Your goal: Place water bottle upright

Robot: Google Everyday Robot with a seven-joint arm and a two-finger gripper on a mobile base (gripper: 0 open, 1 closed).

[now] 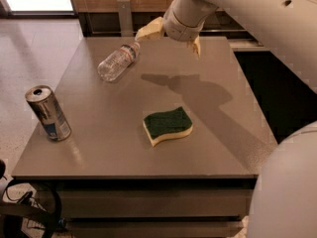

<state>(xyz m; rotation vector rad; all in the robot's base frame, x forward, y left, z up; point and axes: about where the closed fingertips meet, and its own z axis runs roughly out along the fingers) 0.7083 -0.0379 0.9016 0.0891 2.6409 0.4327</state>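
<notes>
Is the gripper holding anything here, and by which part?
Nothing is held. The gripper hovers open above the far edge of the table, one finger near the cap end of the water bottle, which lies on its side.

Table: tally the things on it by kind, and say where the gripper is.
Water bottle: 1, lying on its side
Drink can: 1
Sponge: 1
Total: 3
Gripper: open, over the table at its far edge, beside the bottle's cap.
</notes>
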